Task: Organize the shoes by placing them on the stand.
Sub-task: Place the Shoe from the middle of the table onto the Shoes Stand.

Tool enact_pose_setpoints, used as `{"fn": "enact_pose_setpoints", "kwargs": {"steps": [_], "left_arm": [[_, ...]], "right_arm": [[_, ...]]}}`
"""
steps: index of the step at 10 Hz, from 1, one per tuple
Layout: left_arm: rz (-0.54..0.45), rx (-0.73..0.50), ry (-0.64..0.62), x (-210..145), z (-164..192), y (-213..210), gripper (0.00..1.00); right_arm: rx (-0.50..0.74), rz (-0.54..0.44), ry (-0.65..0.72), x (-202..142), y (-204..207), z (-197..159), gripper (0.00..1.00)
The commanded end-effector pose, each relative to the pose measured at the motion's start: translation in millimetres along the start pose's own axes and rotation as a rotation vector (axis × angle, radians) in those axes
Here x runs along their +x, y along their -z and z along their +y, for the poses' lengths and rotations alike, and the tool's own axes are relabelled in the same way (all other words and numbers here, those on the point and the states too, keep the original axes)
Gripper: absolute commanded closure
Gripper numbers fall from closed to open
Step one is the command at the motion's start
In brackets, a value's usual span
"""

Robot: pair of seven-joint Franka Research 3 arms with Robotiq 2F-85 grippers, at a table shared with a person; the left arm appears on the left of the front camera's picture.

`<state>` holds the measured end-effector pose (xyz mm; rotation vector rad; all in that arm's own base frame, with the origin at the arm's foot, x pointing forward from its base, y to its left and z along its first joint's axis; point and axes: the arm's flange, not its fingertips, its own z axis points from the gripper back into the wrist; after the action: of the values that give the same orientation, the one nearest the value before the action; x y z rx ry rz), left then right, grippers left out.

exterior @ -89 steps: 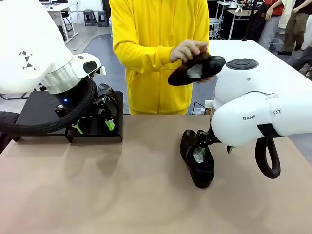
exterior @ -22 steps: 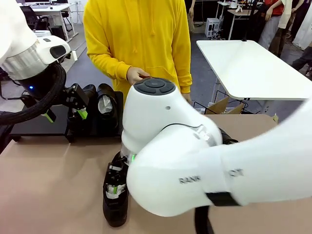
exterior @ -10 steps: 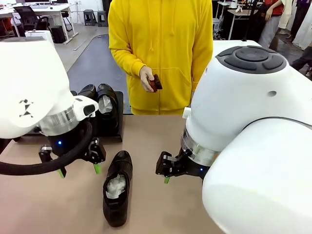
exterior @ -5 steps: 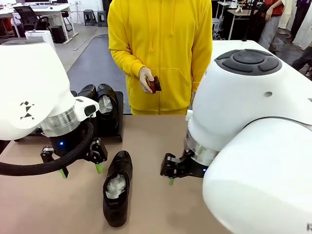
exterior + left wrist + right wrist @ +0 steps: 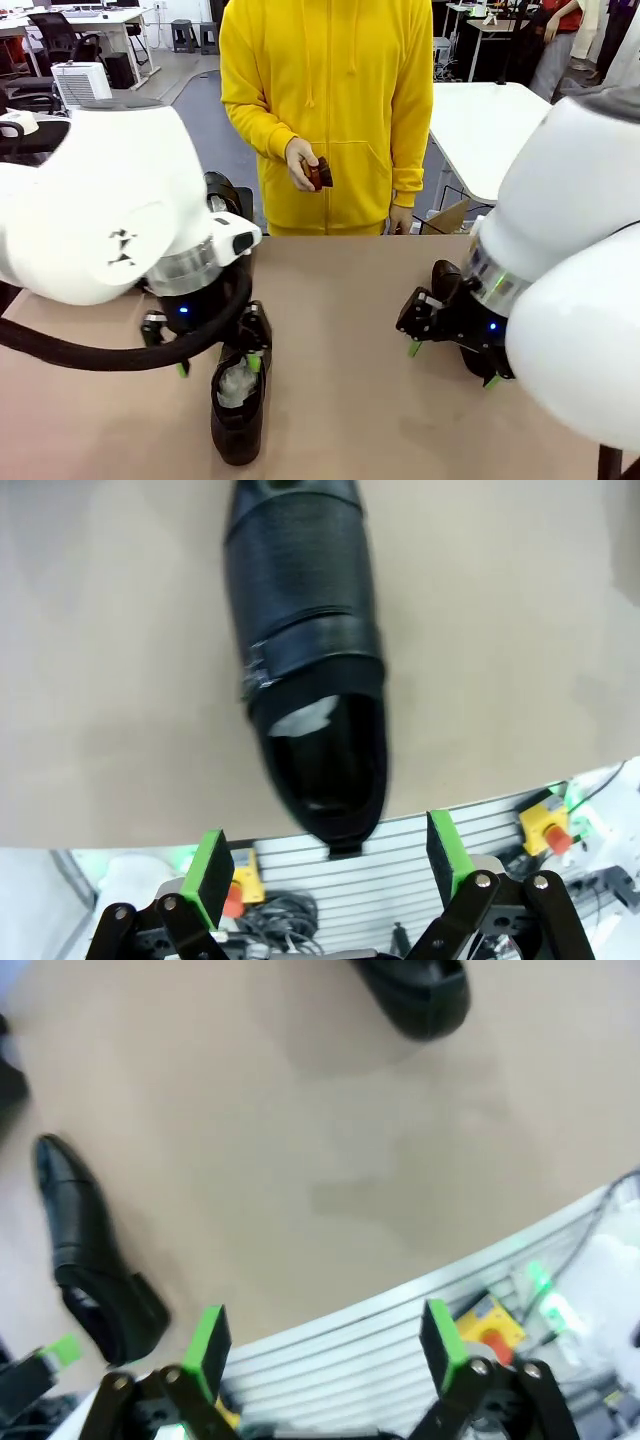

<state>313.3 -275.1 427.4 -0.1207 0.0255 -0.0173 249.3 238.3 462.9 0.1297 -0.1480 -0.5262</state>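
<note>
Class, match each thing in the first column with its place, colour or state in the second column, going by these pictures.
Column one:
1 brush
2 left gripper
3 hoodie
4 table

Column two:
A open over a shoe
B yellow
C in the person's hand
D tan

Pairs: 1-C, 2-A, 3-B, 4-D

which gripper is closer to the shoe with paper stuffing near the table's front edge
Left. The left gripper hangs open right over the shoe; the right gripper, also open, is off to the shoe's right across bare tabletop.
</note>
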Motion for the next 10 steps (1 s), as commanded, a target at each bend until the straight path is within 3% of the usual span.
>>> {"fn": "enact_pose_setpoints", "kwargs": {"steps": [1,5,10], "left_arm": [[0.013,-0.043,-0.091,5,-17,10,0.0],[0.008,-0.007,-0.052,0,-48,42,0.0],[-0.111,0.014,-0.008,10,-57,80,0.0]], "right_arm": [[-0.02,-0.012,-0.051,-1,8,3,0.0],[-0.02,-0.012,-0.051,-1,8,3,0.0],[-0.02,-0.012,-0.051,-1,8,3,0.0]]}}
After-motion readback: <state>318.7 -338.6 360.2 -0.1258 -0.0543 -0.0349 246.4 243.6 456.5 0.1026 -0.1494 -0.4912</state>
